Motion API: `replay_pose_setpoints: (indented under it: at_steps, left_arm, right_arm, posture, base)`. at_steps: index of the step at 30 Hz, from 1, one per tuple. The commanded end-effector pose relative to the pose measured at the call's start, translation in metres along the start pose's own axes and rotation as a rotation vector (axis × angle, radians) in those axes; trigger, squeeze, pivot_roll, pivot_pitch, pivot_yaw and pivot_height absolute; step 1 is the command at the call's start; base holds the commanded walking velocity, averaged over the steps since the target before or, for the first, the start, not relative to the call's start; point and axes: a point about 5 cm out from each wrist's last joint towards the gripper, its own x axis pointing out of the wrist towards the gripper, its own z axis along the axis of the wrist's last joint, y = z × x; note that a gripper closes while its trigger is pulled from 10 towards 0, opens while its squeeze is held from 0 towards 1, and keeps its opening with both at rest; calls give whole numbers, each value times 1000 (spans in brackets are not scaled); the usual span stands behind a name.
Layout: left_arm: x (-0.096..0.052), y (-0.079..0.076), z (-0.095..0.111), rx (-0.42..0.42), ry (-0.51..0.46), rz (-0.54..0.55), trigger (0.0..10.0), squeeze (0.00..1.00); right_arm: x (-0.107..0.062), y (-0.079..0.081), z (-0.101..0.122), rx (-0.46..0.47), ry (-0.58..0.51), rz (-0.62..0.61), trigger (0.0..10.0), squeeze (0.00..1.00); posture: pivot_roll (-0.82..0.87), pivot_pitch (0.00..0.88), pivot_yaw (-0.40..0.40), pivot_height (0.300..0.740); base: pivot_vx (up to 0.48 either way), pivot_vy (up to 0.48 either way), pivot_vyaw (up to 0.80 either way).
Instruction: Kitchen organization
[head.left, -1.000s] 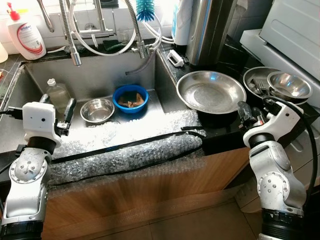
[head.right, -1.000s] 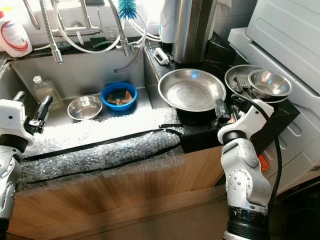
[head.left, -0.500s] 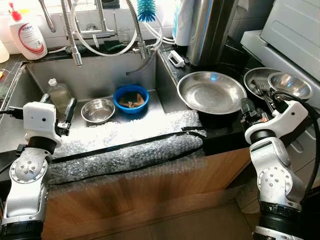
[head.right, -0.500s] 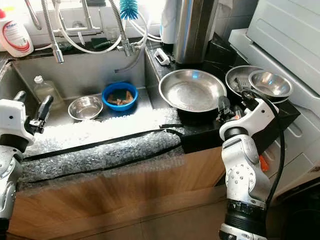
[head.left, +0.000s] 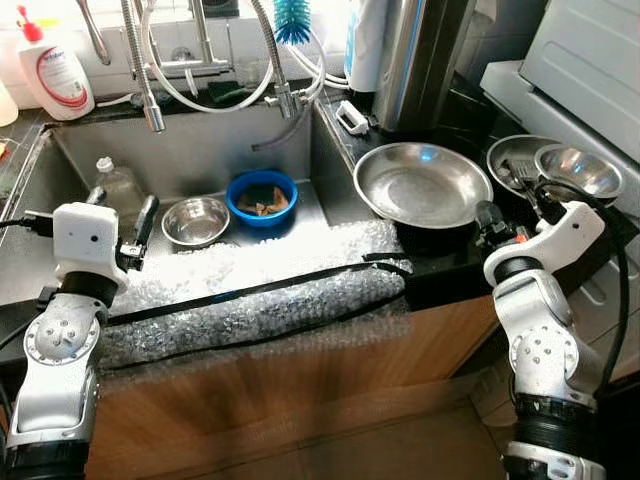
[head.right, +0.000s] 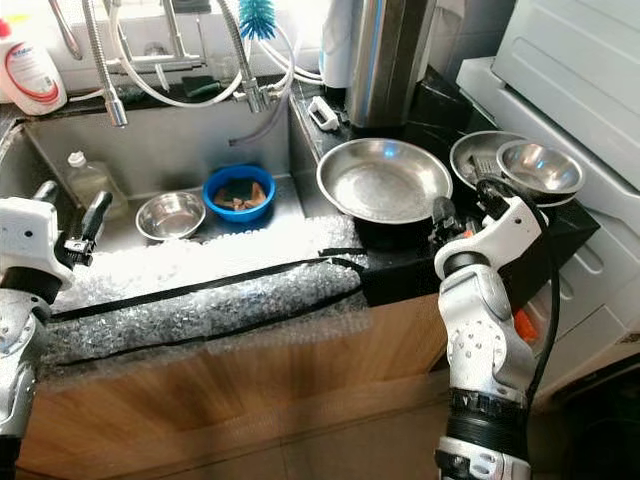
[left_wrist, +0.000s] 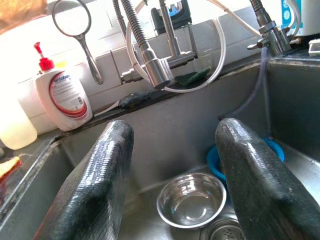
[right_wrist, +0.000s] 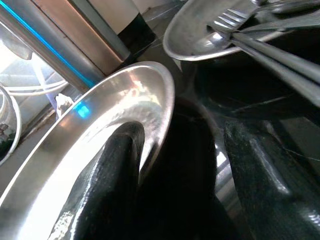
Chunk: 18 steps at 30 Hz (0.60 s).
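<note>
Across the countertop and sink (head.left: 70, 160), organization judged barely begun: nothing lifted, nothing yet put away. At 12 o'clock of the scene, faucet hoses (head.left: 265, 60) and blue brush (head.left: 291, 18); at 10 o'clock, soap bottle (head.left: 57, 68) on the ledge. Largest loose item, wide steel pan (head.left: 423, 184), resting on the black counter (head.left: 450, 270) at 2 o'clock from sink centre, rim overhanging toward the right gripper (head.left: 484, 222). Right gripper spread open at the pan's near edge; in the right wrist view one finger (right_wrist: 107, 185) at the rim from the outside, the other also outside and apart, jaws not yet closed on anything. Judged step in hand: taking hold of the pan rim. Further at 3 o'clock, shallow steel dish holding utensils (head.left: 515, 160) with a small steel bowl (head.left: 578, 167) stacked on it, untouched. Inside the sink: blue bowl (head.left: 260, 195) with brown scraps, small steel basin (head.left: 194, 220) just beside it at its 9 o'clock, clear bottle (head.left: 116, 185) further toward 9 o'clock; all left to sort. Bubble wrap (head.left: 260, 290) draped over the sink's front edge. Left gripper (head.left: 120, 215) hovering over the sink's left part, fingers wide apart and empty, aimed toward the basin per the left wrist view. Remaining: effectively everything.
</note>
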Motion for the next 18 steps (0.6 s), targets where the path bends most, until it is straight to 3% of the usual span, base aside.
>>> replay_pose_setpoints:
  at_steps: [1, 6, 18]
  left_arm:
    - [2, 3, 2, 19, -11, 3, 10000, 0]
    - [3, 1, 3, 23, -16, -1, 10000, 0]
    - [3, 0, 4, 33, -13, -18, 10000, 0]
  right_arm:
    - [3, 1, 4, 1, -11, -5, 10000, 0]
    - [9, 11, 8, 32, -19, 16, 10000, 0]
    - [16, 14, -1, 73, 26, -28, 10000, 0]
  posture:
    - [42, 83, -25, 740]
    - [46, 84, -25, 740]
    - [50, 89, -25, 740]
  base:
    - [0, 0, 0]
    - [0, 0, 0]
    - [0, 0, 0]
